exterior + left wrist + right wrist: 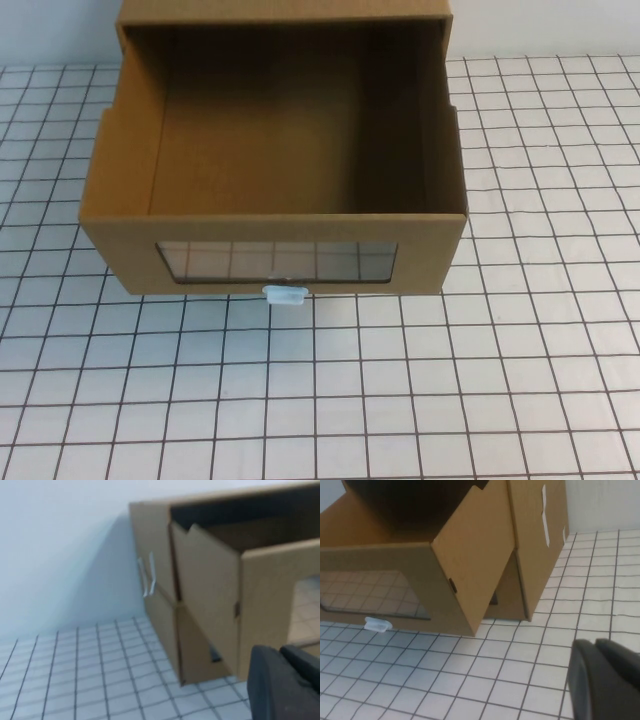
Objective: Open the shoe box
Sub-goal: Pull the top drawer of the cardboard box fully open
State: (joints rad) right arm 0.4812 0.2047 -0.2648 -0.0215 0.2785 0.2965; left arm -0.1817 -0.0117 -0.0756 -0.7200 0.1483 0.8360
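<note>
The right gripper, fingers pressed together and holding nothing, hangs low over the table off the box's right front corner, touching neither cardboard nor tab. The left gripper, likewise closed and empty, sits low off the box's left side. Neither arm reaches into the high view, which suggests both are parked clear of the work.

Between them stands the shoe box, a brown cardboard drawer type set against the far wall. Its drawer is slid well out of the sleeve toward the robot and shows a bare, empty floor. In both wrist views the drawer's front end overhangs the table, carried only by the part inside the sleeve, so it tilts very slightly rather than resting flat.

A clear window fills most of the drawer's front wall, and a small pale tab juts from the bottom edge just below it; that tab looks like the pull point, facing the robot so that a gripper can pinch it.

By the look of it, the box is open and the job done.
</note>
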